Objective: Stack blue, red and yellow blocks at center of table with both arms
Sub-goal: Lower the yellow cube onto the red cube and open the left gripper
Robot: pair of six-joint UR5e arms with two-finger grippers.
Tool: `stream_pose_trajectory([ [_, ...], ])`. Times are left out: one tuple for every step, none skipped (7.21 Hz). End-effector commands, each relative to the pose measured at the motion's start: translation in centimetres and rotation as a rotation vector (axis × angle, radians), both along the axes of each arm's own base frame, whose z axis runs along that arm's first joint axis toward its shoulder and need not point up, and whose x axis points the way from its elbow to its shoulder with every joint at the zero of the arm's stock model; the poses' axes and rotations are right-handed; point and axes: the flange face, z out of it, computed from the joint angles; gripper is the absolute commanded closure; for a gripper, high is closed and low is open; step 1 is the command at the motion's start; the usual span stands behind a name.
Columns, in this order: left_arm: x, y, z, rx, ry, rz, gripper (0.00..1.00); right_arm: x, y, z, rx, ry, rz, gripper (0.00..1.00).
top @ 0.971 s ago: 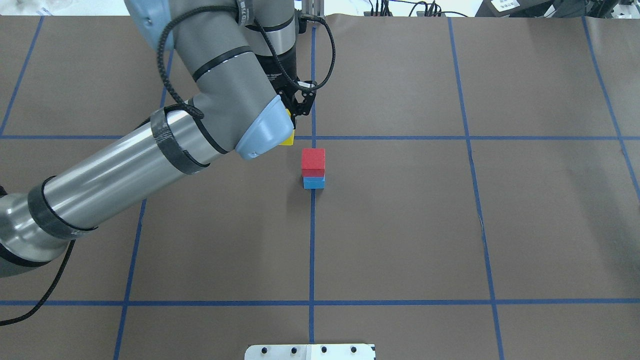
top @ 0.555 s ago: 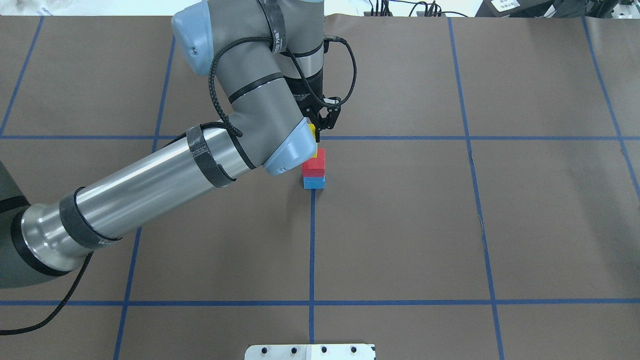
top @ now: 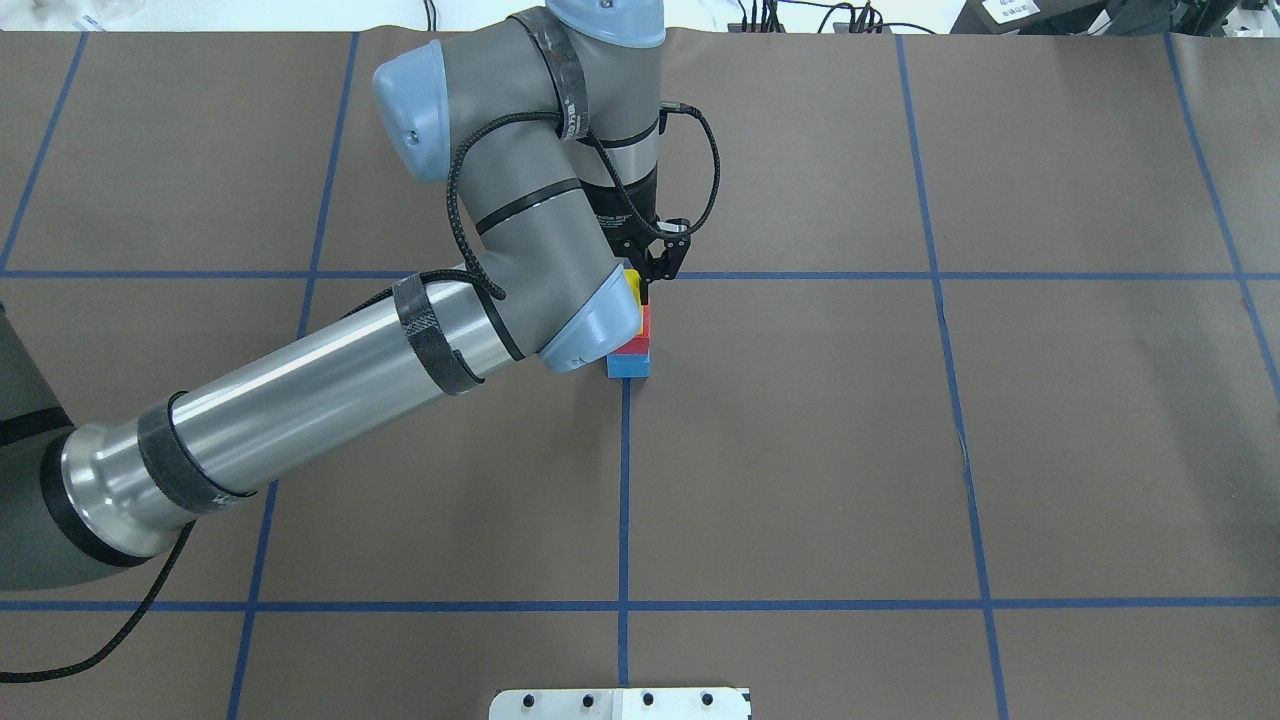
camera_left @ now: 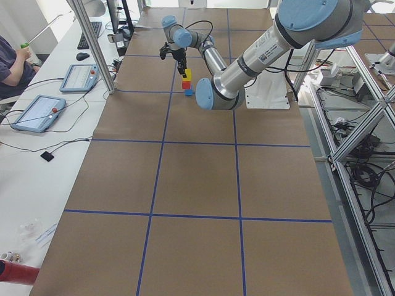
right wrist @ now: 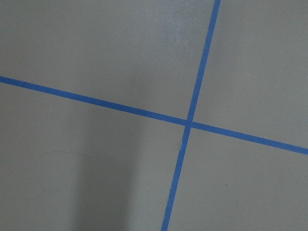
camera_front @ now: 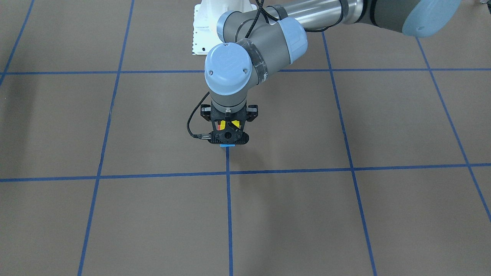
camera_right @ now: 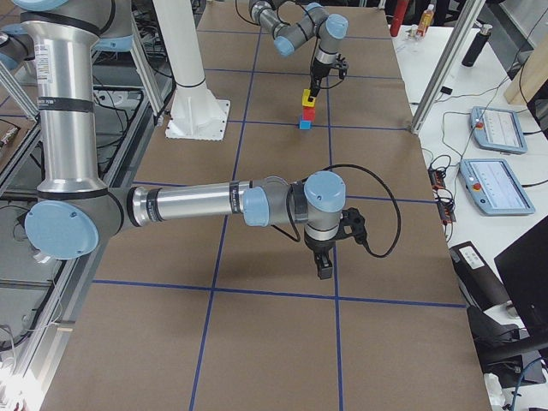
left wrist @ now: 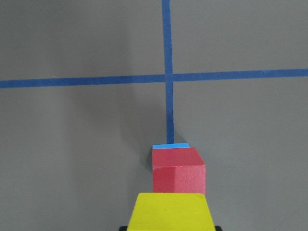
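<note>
A red block sits on a blue block at the table's centre, on the blue tape line. My left gripper is shut on a yellow block and holds it right over the red block. I cannot tell whether the two touch. The left wrist view shows the yellow block close up, with the red block and a sliver of the blue block beneath it. My right gripper hangs over bare table far to the robot's right. I cannot tell if it is open or shut.
Blue tape lines divide the brown table cover into squares. The white robot base plate is at the near edge. Tablets lie on a side bench beyond the table. My left forearm crosses the left half.
My left arm has moved to the right with the yellow block, from beside and behind the stack to directly over the red block.
</note>
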Motion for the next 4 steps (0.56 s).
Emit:
stream_pose_trajectory([
  [0.25, -0.13, 0.21, -0.002, -0.002, 0.0, 1.0, -0.02, -0.12, -0.09, 0.002, 0.0, 0.0, 0.0],
  [0.18, -0.23, 0.16, -0.002, -0.002, -0.002, 1.0, -0.01, -0.25, -0.08, 0.002, 0.002, 0.0, 0.0],
  [0.1, -0.32, 0.12, 0.0, 0.001, -0.003, 1.0, -0.01, -0.25, -0.08, 0.002, 0.002, 0.0, 0.0],
  [0.23, -0.29, -0.06, 0.011, 0.014, -0.005, 1.0, -0.01, -0.18, -0.01, 0.0, 0.002, 0.0, 0.0],
])
